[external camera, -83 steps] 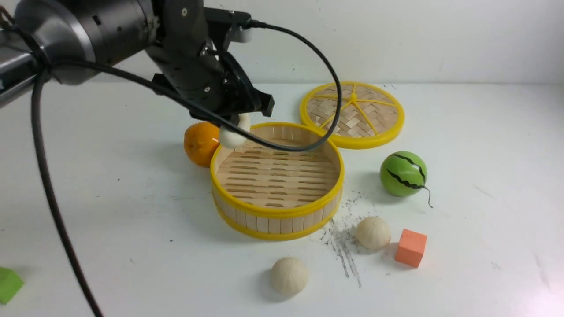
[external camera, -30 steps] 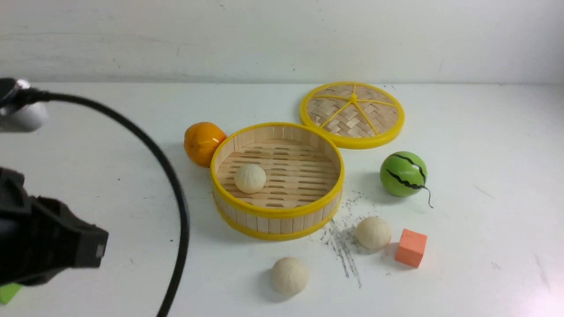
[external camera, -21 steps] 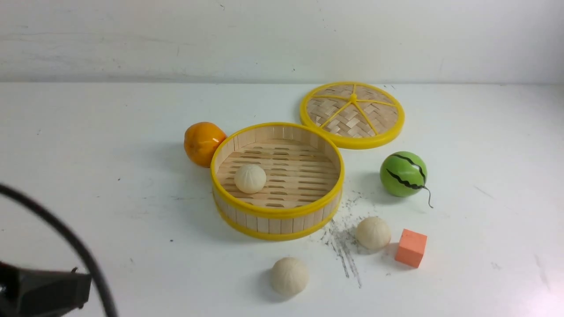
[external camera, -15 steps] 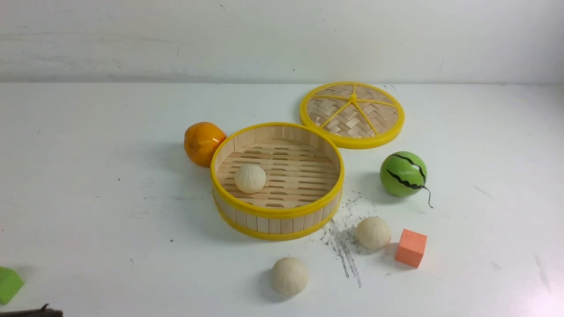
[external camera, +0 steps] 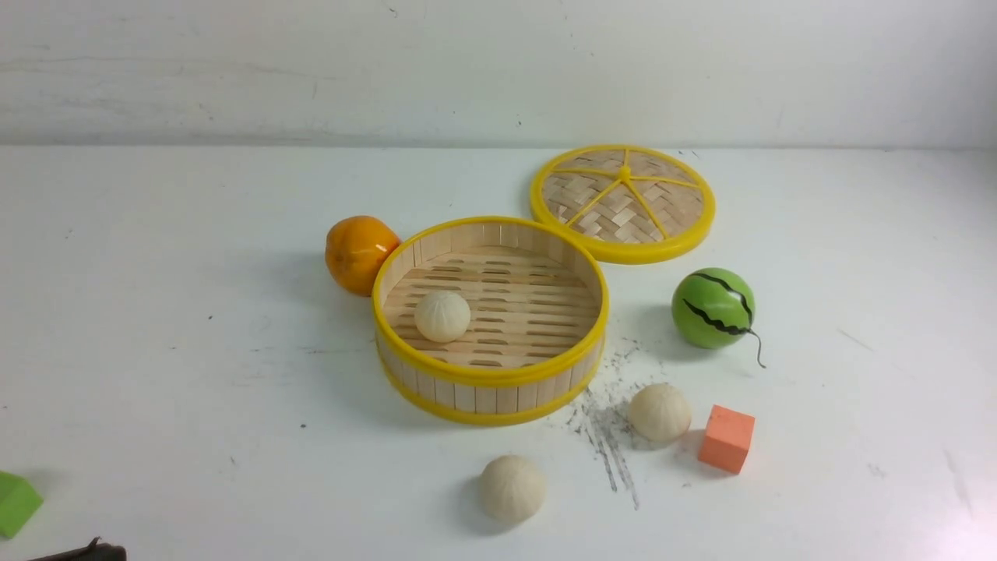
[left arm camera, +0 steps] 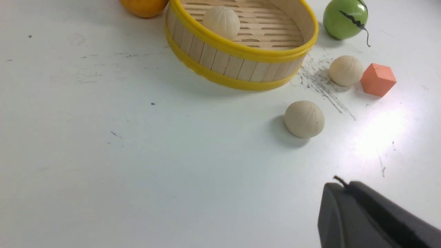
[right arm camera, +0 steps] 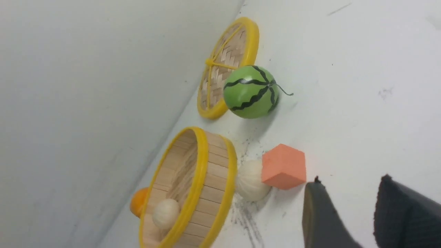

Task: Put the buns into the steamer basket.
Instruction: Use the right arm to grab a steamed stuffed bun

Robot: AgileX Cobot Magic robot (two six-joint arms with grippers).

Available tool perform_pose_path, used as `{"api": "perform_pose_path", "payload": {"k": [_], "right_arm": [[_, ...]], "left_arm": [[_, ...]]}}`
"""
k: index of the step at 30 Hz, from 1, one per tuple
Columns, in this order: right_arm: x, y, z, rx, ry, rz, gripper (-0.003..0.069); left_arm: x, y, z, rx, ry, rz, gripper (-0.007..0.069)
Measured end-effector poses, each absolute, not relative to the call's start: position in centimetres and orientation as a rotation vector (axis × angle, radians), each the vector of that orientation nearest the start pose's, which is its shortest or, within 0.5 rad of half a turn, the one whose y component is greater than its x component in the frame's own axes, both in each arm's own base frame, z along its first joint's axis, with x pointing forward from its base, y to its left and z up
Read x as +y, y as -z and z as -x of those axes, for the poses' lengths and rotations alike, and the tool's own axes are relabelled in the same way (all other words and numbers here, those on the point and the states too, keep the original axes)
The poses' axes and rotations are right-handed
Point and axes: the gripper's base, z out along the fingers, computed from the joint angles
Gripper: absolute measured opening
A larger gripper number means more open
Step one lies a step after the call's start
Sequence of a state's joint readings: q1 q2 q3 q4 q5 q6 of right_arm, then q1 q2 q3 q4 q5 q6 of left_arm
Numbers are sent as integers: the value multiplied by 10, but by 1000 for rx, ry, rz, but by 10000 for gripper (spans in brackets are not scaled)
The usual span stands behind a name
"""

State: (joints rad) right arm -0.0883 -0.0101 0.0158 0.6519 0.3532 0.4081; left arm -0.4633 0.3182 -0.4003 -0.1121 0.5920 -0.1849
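Observation:
One cream-white bun [external camera: 442,315] lies on the slatted floor of the steamer basket [external camera: 491,377], towards its left side. A second bun [external camera: 512,488] rests on the table in front of the basket. The third bun [external camera: 659,412] sits at the basket's front right, beside an orange cube [external camera: 726,438]. My left gripper [left arm camera: 346,183] is shut and empty, well short of the front bun [left arm camera: 304,119]; only its tip [external camera: 86,552] shows at the front view's bottom left. Open and empty, my right gripper [right arm camera: 351,181] hovers near the cube [right arm camera: 284,167], which stands between it and the third bun [right arm camera: 248,184].
An orange [external camera: 358,253] touches the basket's far left wall. The flat woven lid [external camera: 621,202] lies behind the basket on the right. A green watermelon ball [external camera: 713,308] stands right of the basket. A green block [external camera: 14,502] sits at the near left edge.
The left arm let go of a bun, which now lies in the basket, and pulled back to the near left until only its tip shows. The buns have not moved since.

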Motion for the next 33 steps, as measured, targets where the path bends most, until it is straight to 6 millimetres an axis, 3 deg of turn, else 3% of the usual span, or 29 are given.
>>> {"api": "perform_pose_path", "payload": {"k": [2, 5, 6, 7, 9, 10, 11, 13, 15, 16, 17, 18, 23, 26, 31, 33], "right_arm": [[16, -193, -52, 1680, -792, -723, 238], [18, -235, -48, 1675, -632, -455, 198], [18, -238, -48, 1671, -631, -453, 193], [19, -267, -50, 1705, -520, -299, 144], [20, -286, -55, 1740, -465, -218, 106], [21, -296, -62, 1801, -421, -139, 80], [24, -320, -73, 1881, -369, 7, 27], [29, -338, -88, 2009, -349, 188, -14], [31, -348, -99, 2064, -343, 297, -18], [36, -359, -114, 2149, -374, 472, -18], [36, -360, -117, 2149, -371, 479, -18], [44, -368, -132, 2193, -414, 620, -15], [76, -372, -169, 2290, -460, 943, -10], [97, -366, -186, 2358, -447, 1039, -8], [161, -337, -219, 2498, -332, 1196, 25], [190, -320, -232, 2534, -272, 1259, 78]], "left_arm": [[-37, -275, -61, 2014, 537, -228, -13], [-37, -275, -61, 2010, 538, -227, -13], [-37, -275, -61, 2010, 538, -227, -13], [-37, -275, -61, 2007, 538, -226, -13], [-37, -276, -61, 2003, 540, -225, -13], [-37, -276, -61, 2000, 541, -225, -13], [-37, -276, -61, 1996, 541, -224, -13], [-37, -276, -61, 1995, 541, -224, -13], [-37, -276, -61, 1994, 540, -224, -13], [-37, -276, -61, 1994, 537, -226, -13], [-37, -276, -61, 1994, 537, -226, -13], [-36, -276, -61, 1993, 535, -227, -13], [-36, -276, -61, 1993, 534, -227, -13], [-36, -276, -61, 1993, 534, -227, -13], [-36, -276, -61, 1993, 534, -227, -13], [-37, -276, -61, 1994, 538, -225, -13]]}}
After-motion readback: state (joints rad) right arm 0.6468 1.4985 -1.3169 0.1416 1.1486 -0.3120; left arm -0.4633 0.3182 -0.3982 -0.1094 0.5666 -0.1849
